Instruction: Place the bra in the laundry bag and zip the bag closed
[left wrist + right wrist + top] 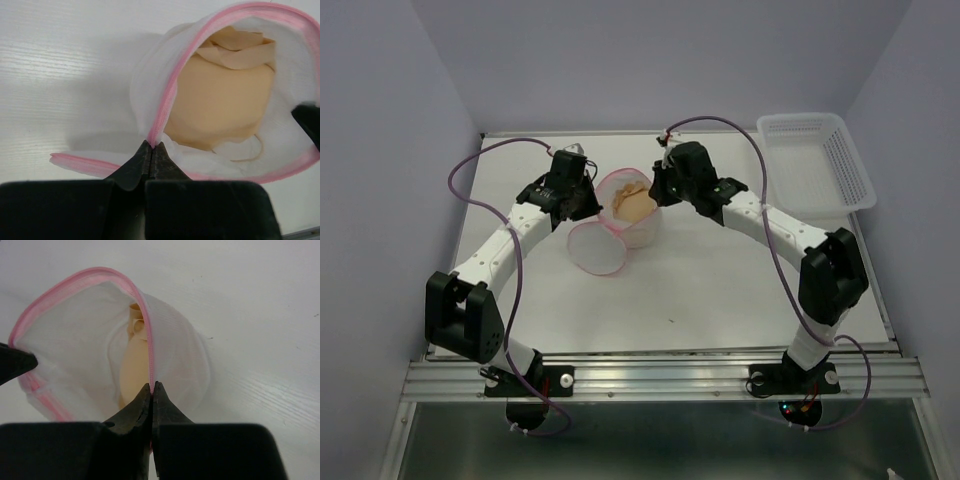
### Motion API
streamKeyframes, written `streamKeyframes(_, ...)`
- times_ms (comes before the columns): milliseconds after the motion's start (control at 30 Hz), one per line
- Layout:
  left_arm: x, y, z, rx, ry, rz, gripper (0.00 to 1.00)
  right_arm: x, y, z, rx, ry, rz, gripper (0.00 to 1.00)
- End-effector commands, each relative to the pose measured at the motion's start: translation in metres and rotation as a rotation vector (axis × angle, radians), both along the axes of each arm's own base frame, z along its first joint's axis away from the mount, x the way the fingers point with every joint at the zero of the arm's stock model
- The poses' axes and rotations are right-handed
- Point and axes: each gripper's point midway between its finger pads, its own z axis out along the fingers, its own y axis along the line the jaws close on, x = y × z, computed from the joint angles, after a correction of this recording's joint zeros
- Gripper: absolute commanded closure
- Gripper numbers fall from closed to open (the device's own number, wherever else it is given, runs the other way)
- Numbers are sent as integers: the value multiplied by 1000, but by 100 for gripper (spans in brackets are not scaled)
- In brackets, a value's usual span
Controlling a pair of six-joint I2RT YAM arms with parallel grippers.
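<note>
The white mesh laundry bag point(640, 225) with its pink zipper rim stands open in the middle of the table, its round lid flap point(595, 248) hanging toward the front. The tan-peach bra point(633, 201) lies inside it, also visible as bra point(225, 95) and bra point(134, 365). My left gripper point(151, 145) is shut on the pink rim point(165, 105) at the bag's left side. My right gripper point(152, 385) is shut on the pink rim point(150, 355) at the right side. Each wrist view shows the other gripper's dark fingertip at its edge.
A white plastic lattice basket point(817, 160) stands at the back right corner. Both arms reach inward over the table point(720, 290) from the front rail. Purple cables loop above each arm.
</note>
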Motion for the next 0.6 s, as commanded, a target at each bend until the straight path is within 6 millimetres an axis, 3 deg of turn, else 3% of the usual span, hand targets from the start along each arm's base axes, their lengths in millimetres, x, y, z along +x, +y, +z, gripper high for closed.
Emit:
streamKeyframes(0, 12, -1, 17, 12, -55, 5, 100, -6, -10, 47, 68, -117, -8, 99)
streamKeyframes(67, 14, -3, 16, 10, -48, 1, 100, -10, -12, 43, 70, -102, -13, 99)
streamKeyframes(267, 17, -8, -2, 14, -1, -11, 100, -16, -26, -1, 28, -22, -84, 99)
streamKeyframes(300, 18, -9, -3, 11, 2, -16, 96, -16, -27, -5, 23, -13, -92, 99)
streamKeyframes(367, 16, -15, -3, -13, 7, -40, 83, -18, -31, -14, 9, 1, -107, 99)
streamKeyframes(433, 16, -15, 0, -19, -2, -43, 55, -17, -33, -16, 6, 2, -122, 99)
streamKeyframes(467, 14, -14, -1, -18, -4, -42, 49, -16, -40, -16, -9, -8, -151, 99)
streamKeyframes(500, 14, -14, 6, -24, -28, -38, 34, -15, -42, -15, -16, -15, -161, 99)
streamKeyframes(567, 11, -11, 10, -31, -47, -22, 20, -15, -47, -12, -21, -28, -181, 99)
